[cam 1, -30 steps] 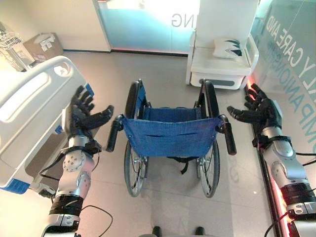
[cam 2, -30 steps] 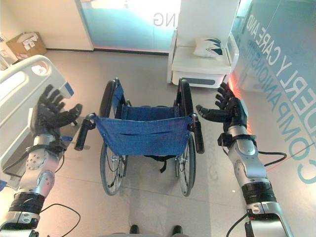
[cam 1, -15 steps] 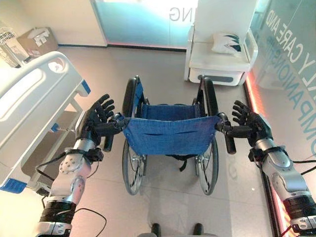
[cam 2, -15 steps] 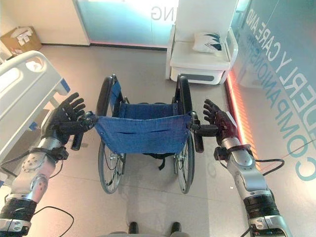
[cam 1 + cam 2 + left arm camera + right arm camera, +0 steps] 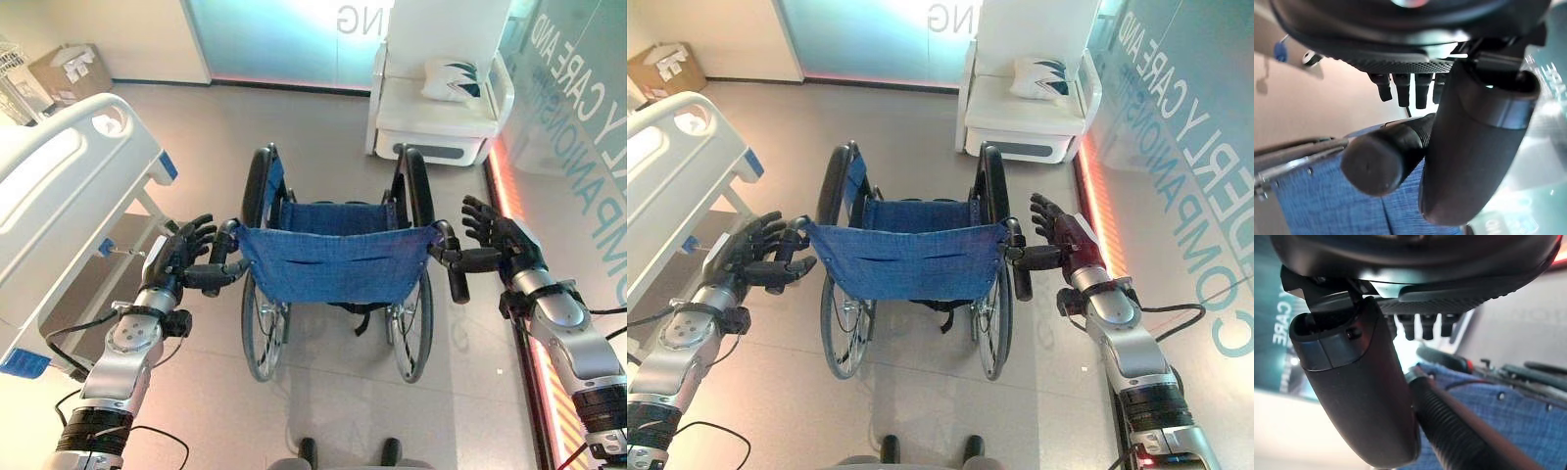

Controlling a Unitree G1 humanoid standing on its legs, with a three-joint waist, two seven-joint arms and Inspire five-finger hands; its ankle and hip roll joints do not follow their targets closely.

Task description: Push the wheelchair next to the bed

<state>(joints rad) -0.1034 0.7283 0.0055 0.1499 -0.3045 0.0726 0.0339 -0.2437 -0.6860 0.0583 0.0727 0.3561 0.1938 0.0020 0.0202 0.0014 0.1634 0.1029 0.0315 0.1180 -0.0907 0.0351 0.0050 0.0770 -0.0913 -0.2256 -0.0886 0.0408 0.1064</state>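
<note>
The wheelchair [image 5: 338, 264] with a blue cloth back stands in the middle of the floor, facing away from me. The white bed [image 5: 59, 196] with blue corner bumpers lies to its left, a short gap away. My left hand [image 5: 171, 257] is at the left push handle [image 5: 227, 240]; the handle [image 5: 1386, 156] lies between the thumb [image 5: 1474, 147] and straight fingers. My right hand [image 5: 500, 240] is at the right push handle [image 5: 456, 274], fingers spread and straight, thumb [image 5: 1366, 396] against the grip [image 5: 1459, 435]. Neither hand is curled round its handle.
A white armchair [image 5: 436, 117] with a cushion stands beyond the wheelchair at the back right. A glass wall with lettering [image 5: 578, 108] and a red floor light strip [image 5: 509, 196] run along the right. A cardboard box [image 5: 69, 69] sits at the back left.
Both hands have swung inward from wide apart to the push handles. The left hand has dropped lower, its thumb now over the left handle. The camera has shifted slightly.
</note>
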